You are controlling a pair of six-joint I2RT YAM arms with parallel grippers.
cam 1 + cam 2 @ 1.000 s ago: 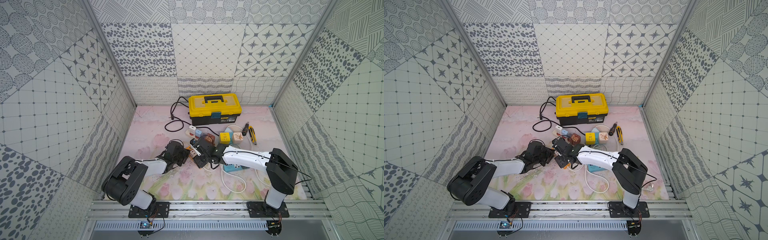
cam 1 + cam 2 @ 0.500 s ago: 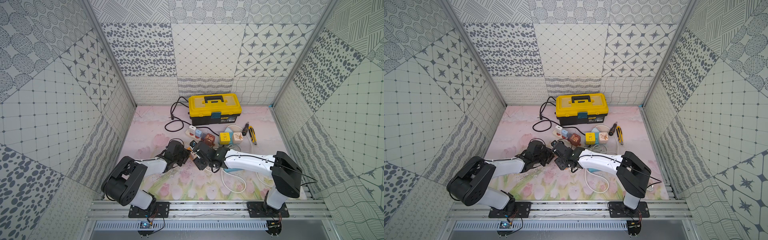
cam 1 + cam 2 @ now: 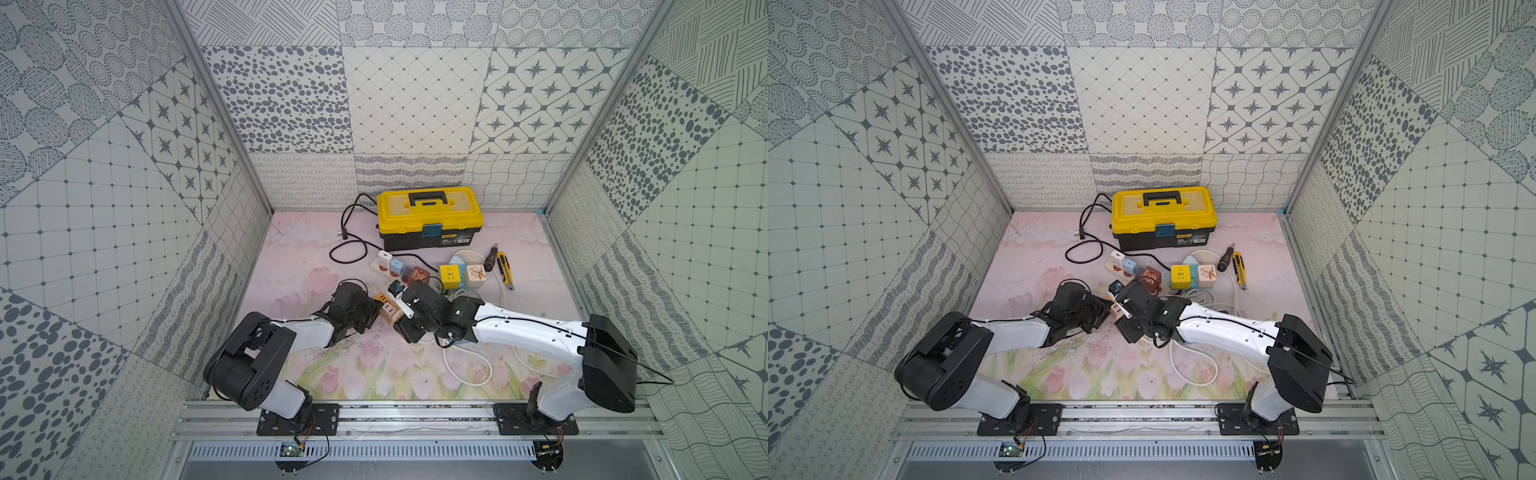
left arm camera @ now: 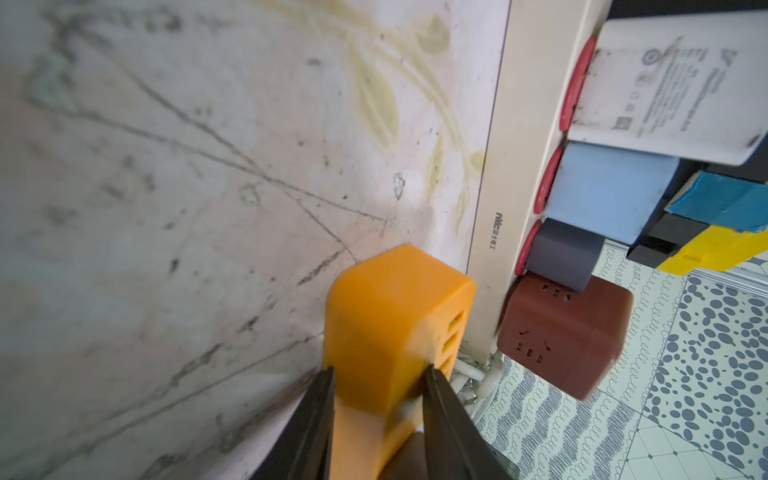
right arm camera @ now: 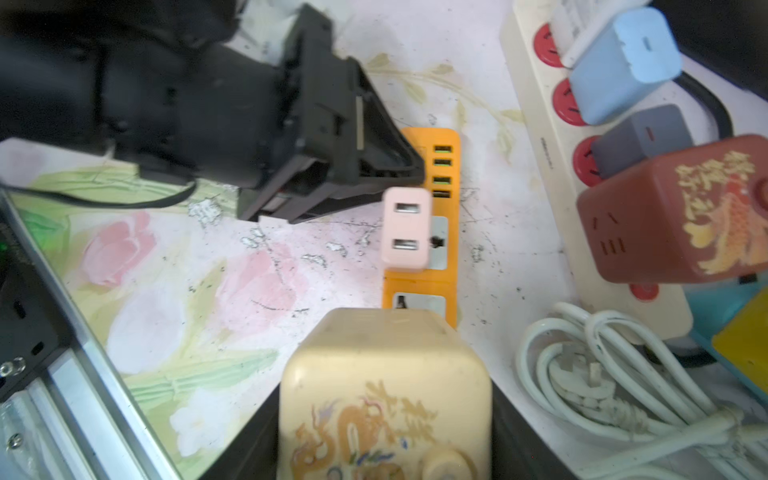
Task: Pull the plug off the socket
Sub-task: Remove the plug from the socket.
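Two grips: my left gripper (image 4: 378,374) clamps the orange power strip (image 4: 395,307); my right gripper (image 5: 384,399) clamps the cream cube plug (image 5: 386,357), five o'clock along the strip's length in both top views.

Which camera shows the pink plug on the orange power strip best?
The right wrist view: the pink plug is close and clear, standing on the orange power strip. In both top views it is a tiny speck. The left wrist view shows the strip but not the pink plug.
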